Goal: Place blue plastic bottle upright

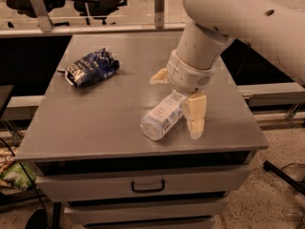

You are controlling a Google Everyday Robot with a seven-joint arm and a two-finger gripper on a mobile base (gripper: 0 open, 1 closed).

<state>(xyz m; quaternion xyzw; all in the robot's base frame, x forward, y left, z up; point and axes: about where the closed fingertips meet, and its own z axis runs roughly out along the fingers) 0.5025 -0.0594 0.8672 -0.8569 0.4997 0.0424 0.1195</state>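
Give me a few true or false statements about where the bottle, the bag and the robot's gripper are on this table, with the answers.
1. The blue plastic bottle lies on its side on the table. True.
2. The snack bag is touching the bottle. False: it lies well apart from it, toward the table's far left corner.
3. The gripper is down at the bottle's cap end, open, with one finger on each side of the bottle. True.
4. A soda can stands on the table next to the bottle. False: the can stands at the table's far edge, well away from the bottle.
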